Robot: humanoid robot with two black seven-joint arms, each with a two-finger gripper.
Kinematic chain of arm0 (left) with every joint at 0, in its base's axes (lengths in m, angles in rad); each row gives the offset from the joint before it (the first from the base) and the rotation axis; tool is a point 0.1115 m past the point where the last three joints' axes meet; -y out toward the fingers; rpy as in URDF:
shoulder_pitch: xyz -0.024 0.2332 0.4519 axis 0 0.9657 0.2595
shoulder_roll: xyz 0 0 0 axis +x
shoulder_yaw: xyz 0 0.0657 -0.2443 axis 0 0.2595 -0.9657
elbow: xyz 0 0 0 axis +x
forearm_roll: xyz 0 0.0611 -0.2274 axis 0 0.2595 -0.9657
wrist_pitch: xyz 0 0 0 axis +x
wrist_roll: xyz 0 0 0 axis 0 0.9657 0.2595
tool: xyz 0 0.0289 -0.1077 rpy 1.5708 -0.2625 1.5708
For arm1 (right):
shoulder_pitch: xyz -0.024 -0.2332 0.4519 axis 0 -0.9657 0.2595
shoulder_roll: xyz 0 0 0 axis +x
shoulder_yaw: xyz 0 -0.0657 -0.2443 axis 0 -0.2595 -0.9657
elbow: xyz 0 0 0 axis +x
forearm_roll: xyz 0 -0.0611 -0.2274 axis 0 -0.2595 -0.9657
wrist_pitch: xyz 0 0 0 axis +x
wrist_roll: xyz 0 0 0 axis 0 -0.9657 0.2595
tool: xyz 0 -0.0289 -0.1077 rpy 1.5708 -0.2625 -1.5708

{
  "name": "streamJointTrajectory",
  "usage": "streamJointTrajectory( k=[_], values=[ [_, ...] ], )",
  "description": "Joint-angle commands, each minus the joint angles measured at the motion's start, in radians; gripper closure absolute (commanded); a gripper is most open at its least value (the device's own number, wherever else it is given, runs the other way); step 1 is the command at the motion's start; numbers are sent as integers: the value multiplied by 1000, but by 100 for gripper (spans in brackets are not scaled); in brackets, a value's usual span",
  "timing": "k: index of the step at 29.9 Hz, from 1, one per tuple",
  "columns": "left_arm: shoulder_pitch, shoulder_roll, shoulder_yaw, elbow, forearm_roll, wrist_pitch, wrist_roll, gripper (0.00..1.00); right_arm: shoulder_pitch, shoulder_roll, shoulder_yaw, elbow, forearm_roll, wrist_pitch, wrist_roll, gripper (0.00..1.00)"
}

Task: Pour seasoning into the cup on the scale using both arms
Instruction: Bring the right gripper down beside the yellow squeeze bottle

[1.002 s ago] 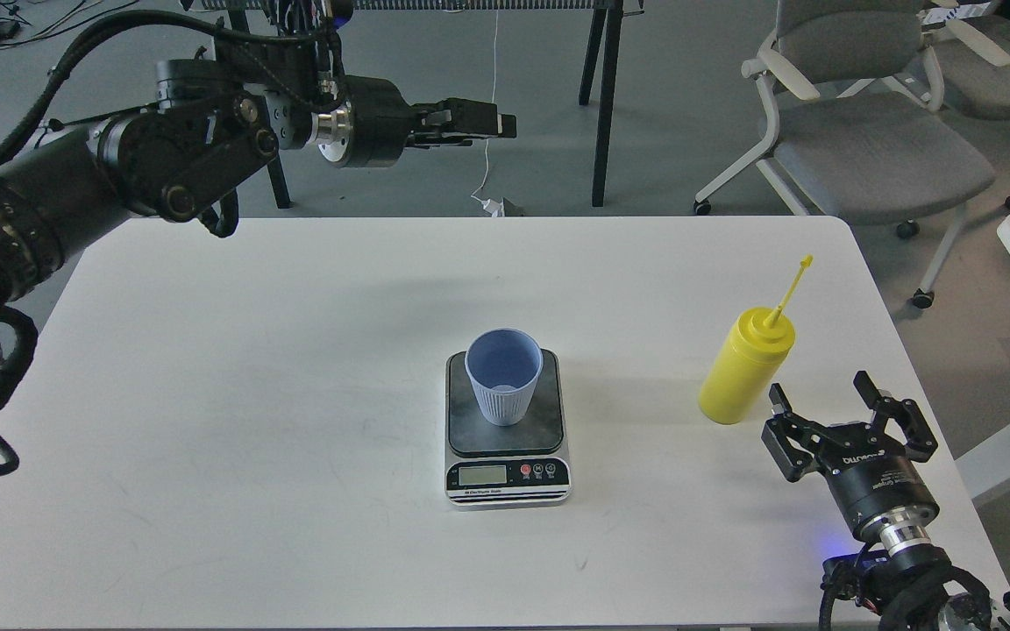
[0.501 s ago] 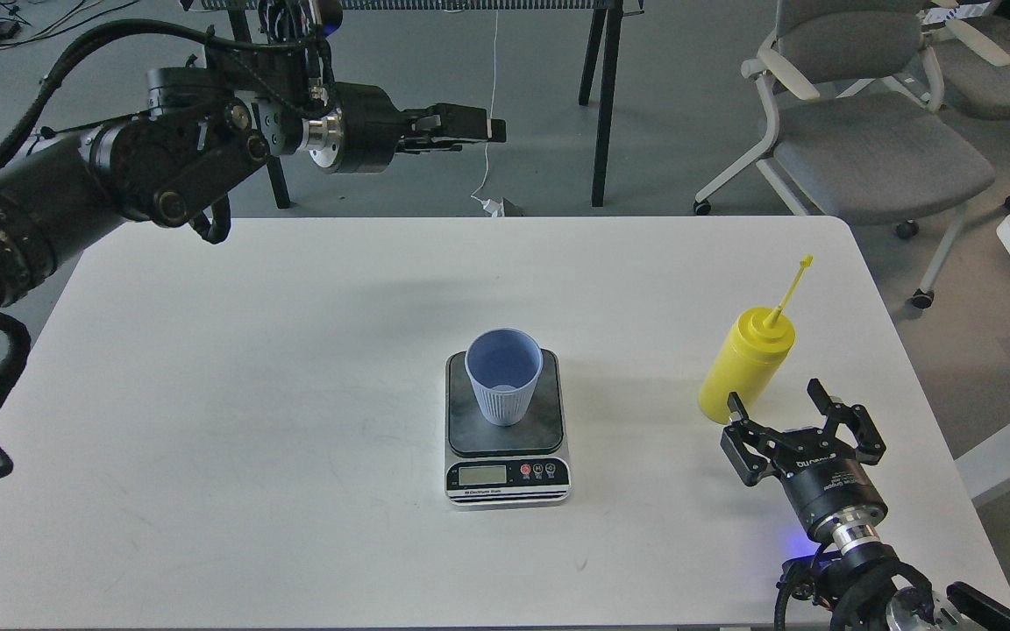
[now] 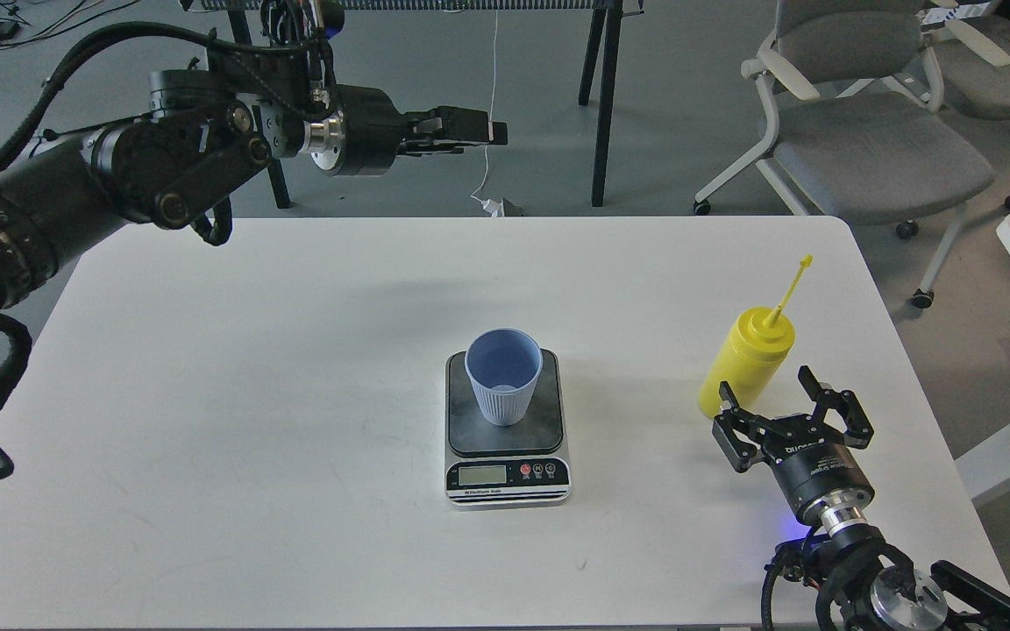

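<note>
My right gripper (image 3: 787,393) has slid in from the table's right edge and now sits just beside the base of the seasoning bottle (image 3: 743,363), fingers spread wide, gripping nothing. My left gripper (image 3: 480,132) has barely shifted, hovering beyond the table's (image 3: 251,368) far edge with its fingers well apart. The cup (image 3: 503,375) stands upright on the scale (image 3: 506,431), nothing between it and the bottle.

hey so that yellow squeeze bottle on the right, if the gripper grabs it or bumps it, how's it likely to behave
The yellow squeeze bottle is tall on a narrow base, so a sideways nudge from the open right gripper could well tip it. It looks like soft plastic, so it probably dents under a firm squeeze. Its smooth round wall may slip or twist between the fingers. The thin nozzle likely just flexes.
</note>
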Motion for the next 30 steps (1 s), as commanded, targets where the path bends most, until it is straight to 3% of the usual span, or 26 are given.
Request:
streamJointTrajectory(
  k=[1, 30],
  values=[
    [6, 4, 0, -1, 0, 0, 0, 28, 7, 13, -2, -22, 0, 0, 0, 1],
    [45, 20, -3, -4, 0, 0, 0, 28, 135, 85, -12, -166, -15, 0, -1, 1]
  ],
)
